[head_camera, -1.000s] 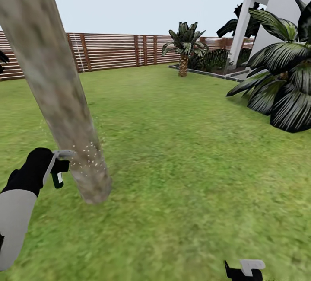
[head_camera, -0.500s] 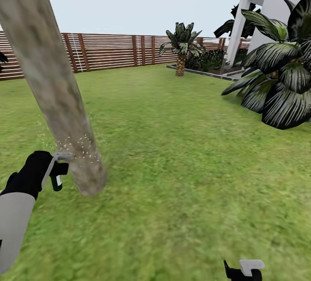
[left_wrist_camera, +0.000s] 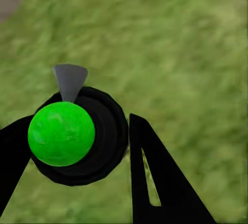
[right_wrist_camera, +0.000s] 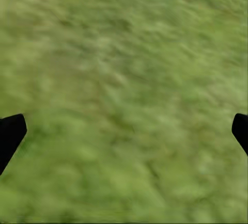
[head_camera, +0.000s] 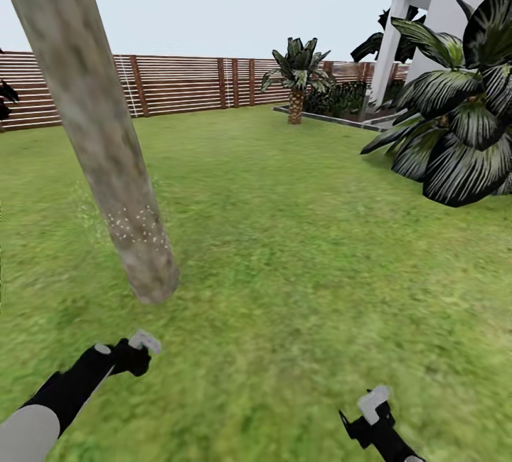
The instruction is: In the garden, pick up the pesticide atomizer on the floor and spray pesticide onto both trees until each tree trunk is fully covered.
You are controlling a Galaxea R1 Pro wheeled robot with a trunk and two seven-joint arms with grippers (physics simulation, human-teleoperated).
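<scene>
With the left gripper (left_wrist_camera: pixel 111 146) apparently clamped around the sprayer (left_wrist_camera: pixel 77 133) and the right gripper (right_wrist_camera: pixel 124 131) spread empty, bring the sprayer away from the trunk (head_camera: pixel 107 142), in toward the right gripper low in front.

- Brown slat fence (head_camera: pixel 185 84) runs across the far edge of the lawn (head_camera: pixel 306 234); pale, hazy sky above
- Small palm (head_camera: pixel 299 78) stands near the fence, beside a raised bed with dark shrubs (head_camera: pixel 341 99)
- White building (head_camera: pixel 448 0) with a white post at right; large striped-leaf plant (head_camera: pixel 455 135) in front of it
- Even, soft daylight
</scene>
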